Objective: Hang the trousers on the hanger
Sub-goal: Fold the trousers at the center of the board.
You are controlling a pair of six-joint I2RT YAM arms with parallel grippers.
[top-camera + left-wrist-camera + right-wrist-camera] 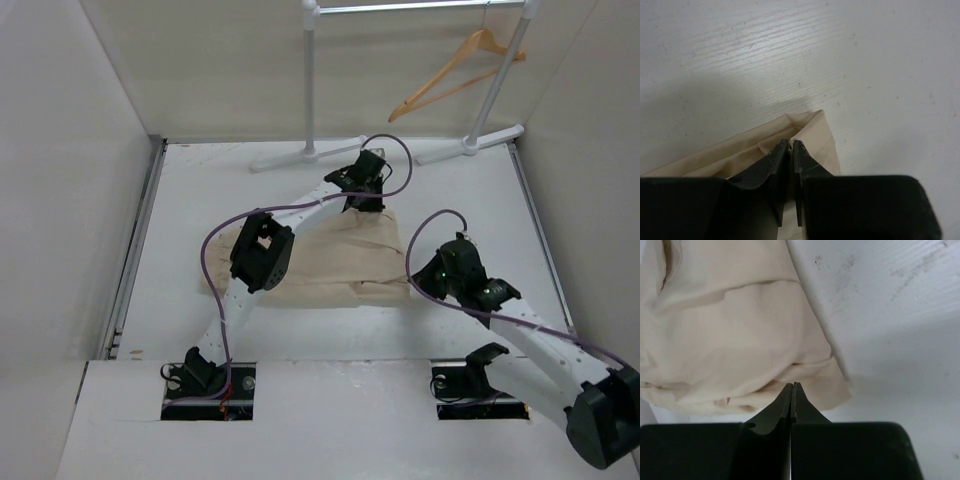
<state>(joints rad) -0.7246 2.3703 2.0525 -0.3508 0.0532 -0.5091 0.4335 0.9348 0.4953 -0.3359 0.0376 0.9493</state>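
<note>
Status: early, nothing hung yet. Trousers (340,268) lie folded in a flat bundle in the middle of the table (480,200). The hanger (452,72) hangs bare on the white rack (311,80) at the far right, well apart from the cloth. My left hand (791,146) is down at the bundle's far right corner, fingers all but together with tan cloth at and under the tips; I read that as a pinch on the corner. My right hand (792,387) sits at the near right corner, fingers fully together, tips right at the hem edge. I can't tell from the wrist view whether any cloth is actually caught between them. So both hands are on the right-hand end of the bundle, one far, one near, with the rest of the trousers running left under the left arm. Left to do, as I judge it: lift, open the bundle out, carry it back to the rack, drape it over the hanger's bottom bar. Basically the whole job.
</note>
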